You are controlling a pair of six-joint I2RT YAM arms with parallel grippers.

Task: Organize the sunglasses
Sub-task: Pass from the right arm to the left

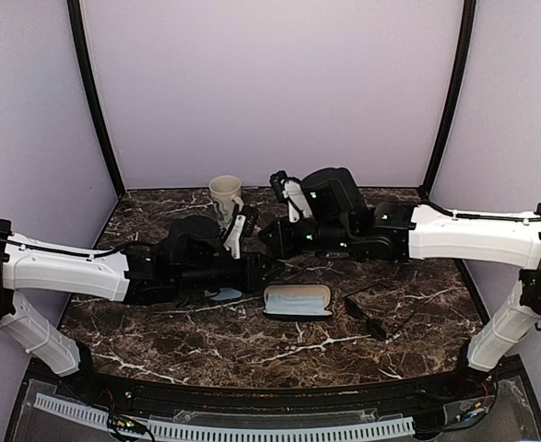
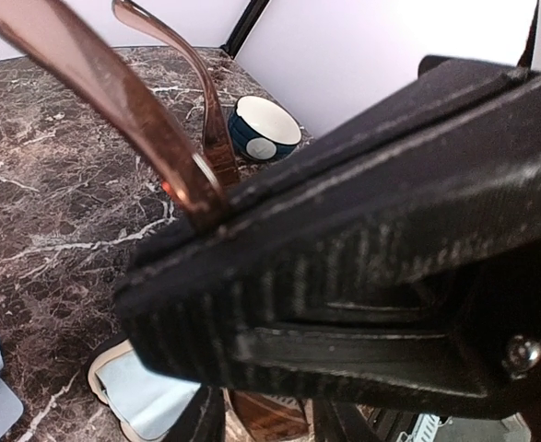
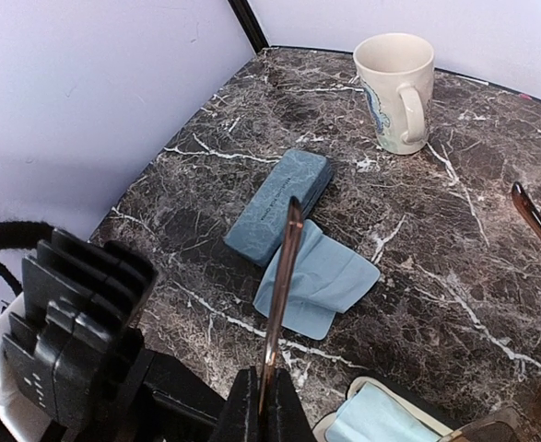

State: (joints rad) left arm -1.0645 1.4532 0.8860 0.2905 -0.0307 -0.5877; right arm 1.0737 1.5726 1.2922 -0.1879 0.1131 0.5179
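The thin brownish-framed sunglasses (image 3: pixel 277 295) are held above the table between both grippers. My right gripper (image 3: pixel 272 405) is shut on one temple arm, which points up and away; the other temple (image 3: pixel 535 221) shows at the right. In the left wrist view both temples (image 2: pixel 123 101) rise at the top left, and a brown lens (image 2: pixel 270 416) sits between my left gripper's (image 2: pixel 270 419) fingers, which are closing on the front. In the top view the left gripper (image 1: pixel 263 267) and right gripper (image 1: pixel 268 238) meet at mid-table. The black-framed pair lies on the table to the right of the open case.
An open case with pale blue lining (image 1: pixel 298 300) lies just in front of the grippers. A grey-blue case (image 3: pixel 279 203) and a blue cloth (image 3: pixel 321 276) lie under the left arm. A cream mug (image 1: pixel 225 194) stands behind, a dark blue bowl (image 2: pixel 264 129) farther off, a black oblong thing (image 1: pixel 377 315) right.
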